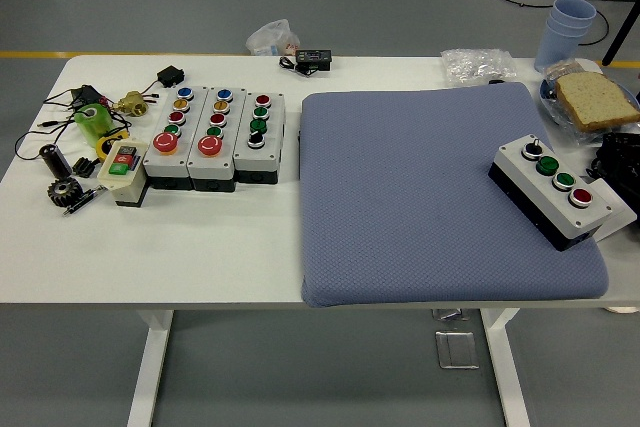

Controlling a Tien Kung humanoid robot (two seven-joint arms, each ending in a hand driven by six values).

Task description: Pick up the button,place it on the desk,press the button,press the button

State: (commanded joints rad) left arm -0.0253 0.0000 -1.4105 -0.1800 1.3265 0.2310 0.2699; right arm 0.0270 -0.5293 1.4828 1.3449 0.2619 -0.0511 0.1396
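Over at the right edge of the blue pad (430, 197) sits the button box (553, 190), long axis running far-left to near-right; right hand (622, 159) out of view, fingers can't tell; left arm nowhere.

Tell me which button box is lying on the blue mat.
The four-button box at the mat's right edge; the three other boxes stand together on the bare table.
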